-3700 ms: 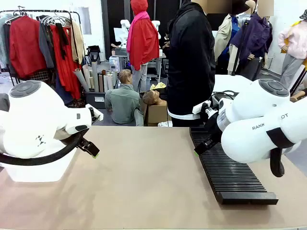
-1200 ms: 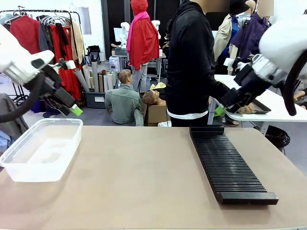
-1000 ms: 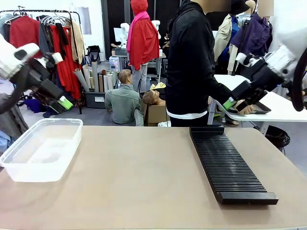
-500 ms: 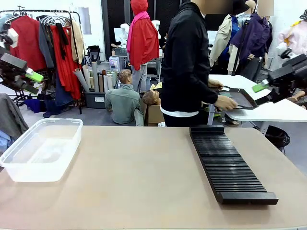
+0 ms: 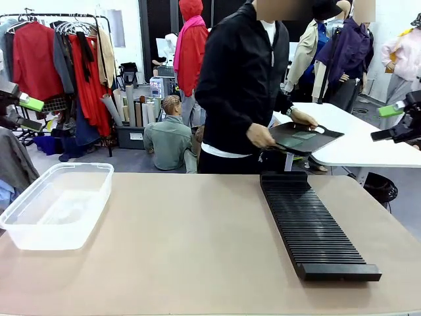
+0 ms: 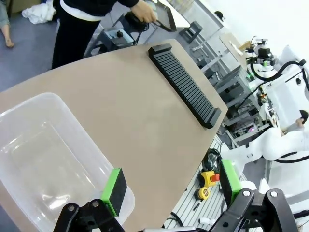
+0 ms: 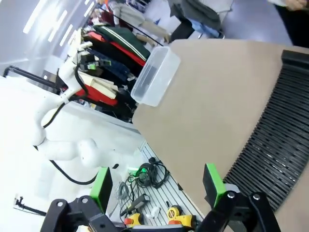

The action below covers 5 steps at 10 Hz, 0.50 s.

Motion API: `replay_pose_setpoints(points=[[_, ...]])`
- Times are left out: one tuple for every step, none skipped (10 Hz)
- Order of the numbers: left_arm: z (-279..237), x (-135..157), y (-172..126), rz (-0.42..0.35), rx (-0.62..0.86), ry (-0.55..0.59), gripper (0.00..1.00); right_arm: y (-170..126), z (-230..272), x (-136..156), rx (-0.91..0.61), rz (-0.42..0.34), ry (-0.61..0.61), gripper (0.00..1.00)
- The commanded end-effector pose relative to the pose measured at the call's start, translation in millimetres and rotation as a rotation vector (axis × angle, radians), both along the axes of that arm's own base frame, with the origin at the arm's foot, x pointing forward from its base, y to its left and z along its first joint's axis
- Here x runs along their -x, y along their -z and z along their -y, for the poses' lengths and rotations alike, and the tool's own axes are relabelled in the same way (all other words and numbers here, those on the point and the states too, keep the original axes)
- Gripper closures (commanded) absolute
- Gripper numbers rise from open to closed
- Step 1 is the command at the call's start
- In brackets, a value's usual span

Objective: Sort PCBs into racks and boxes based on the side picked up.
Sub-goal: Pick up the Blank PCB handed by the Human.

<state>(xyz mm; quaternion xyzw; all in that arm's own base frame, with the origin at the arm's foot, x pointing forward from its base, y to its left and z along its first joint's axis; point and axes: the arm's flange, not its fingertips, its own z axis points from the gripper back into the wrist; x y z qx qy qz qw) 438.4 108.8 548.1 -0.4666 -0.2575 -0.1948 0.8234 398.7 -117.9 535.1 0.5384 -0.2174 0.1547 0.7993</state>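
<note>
The person at the far side holds a shallow dark tray (image 5: 306, 137) over the far end of the black rack (image 5: 316, 224). Thin green PCBs (image 5: 304, 135) lie flat on that tray. At the table's left stands the clear box (image 5: 56, 204), with nothing inside. My left gripper (image 5: 29, 113) hangs open high above the left edge, beyond the box. My right gripper (image 5: 389, 122) is open, high at the far right. In the left wrist view the open gripper (image 6: 171, 186) looks down on the box (image 6: 43, 159) and rack (image 6: 186, 84). The right gripper (image 7: 158, 186) sees the rack (image 7: 280, 140) and box (image 7: 155, 75).
A white side table (image 5: 368, 148) stands behind the rack on the right. The bare tan tabletop (image 5: 191, 243) stretches between box and rack. Clothes rails and a cardboard carton stand on the floor behind the person.
Both arms have lifted off the table and swung outward to the picture's edges. The person has turned from the side table and brought the tray over the rack's far end.
</note>
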Motion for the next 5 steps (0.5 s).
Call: replay_pose_setpoints(points=[[5.0, 4.3, 1.1, 0.038, 0.015, 0.018, 0.0, 4.3, 4.1, 6.6, -0.043, 0.041, 0.018, 0.0], [5.1, 4.9, -0.1, 0.048, -0.006, -0.009, 0.0, 1.9, 7.4, 9.5, -0.056, 0.059, 0.042, 0.0], [-0.6, 0.9, 1.2, 0.005, -0.002, 0.003, 0.0, 1.8, 7.1, 4.4, -0.015, 0.004, 0.014, 0.0], [-0.6, 0.9, 1.2, 0.005, -0.002, 0.003, 0.0, 1.8, 7.1, 4.4, -0.015, 0.004, 0.014, 0.0], [-0.6, 0.9, 1.2, 0.005, -0.002, 0.003, 0.0, 1.8, 7.1, 4.4, -0.015, 0.004, 0.014, 0.0]])
